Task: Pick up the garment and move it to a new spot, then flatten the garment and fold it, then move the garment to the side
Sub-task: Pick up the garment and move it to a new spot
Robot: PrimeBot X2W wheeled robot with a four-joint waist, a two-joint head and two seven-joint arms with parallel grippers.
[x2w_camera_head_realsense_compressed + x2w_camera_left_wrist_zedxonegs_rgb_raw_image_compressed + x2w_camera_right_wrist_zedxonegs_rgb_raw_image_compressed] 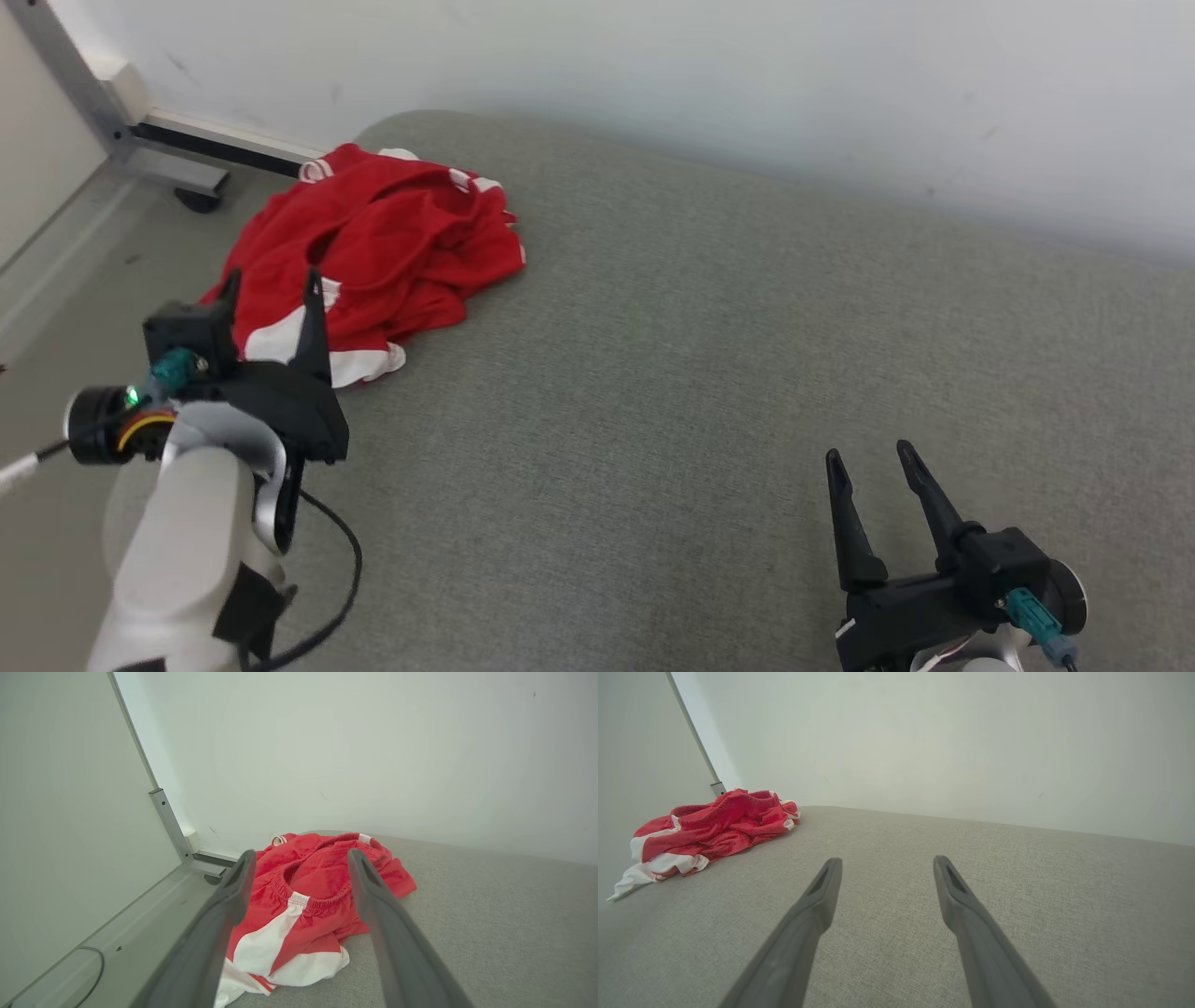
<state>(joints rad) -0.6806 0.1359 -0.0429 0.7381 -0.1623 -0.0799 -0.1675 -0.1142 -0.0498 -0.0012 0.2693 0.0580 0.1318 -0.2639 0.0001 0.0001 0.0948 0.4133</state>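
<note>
A crumpled red garment (pixel 373 243) with white panels lies bunched at the far left corner of the grey padded surface (pixel 709 373). Its elastic waistband (pixel 317 900) faces my left wrist camera, and the heap (pixel 710 830) shows at the left of the right wrist view. My left gripper (pixel 273 280) hovers open just short of the garment's near edge, with nothing between its fingers (pixel 369 891). Over bare fabric at the lower right, far from the garment, my right gripper (pixel 870 455) is open and empty, fingers (pixel 826 891) pointing toward the wall.
A white wall (pixel 747 84) runs along the far edge of the surface. A metal frame leg with a caster (pixel 187 168) stands on the floor past the left corner. The surface's left edge drops to the floor (pixel 56 308) beside my left arm.
</note>
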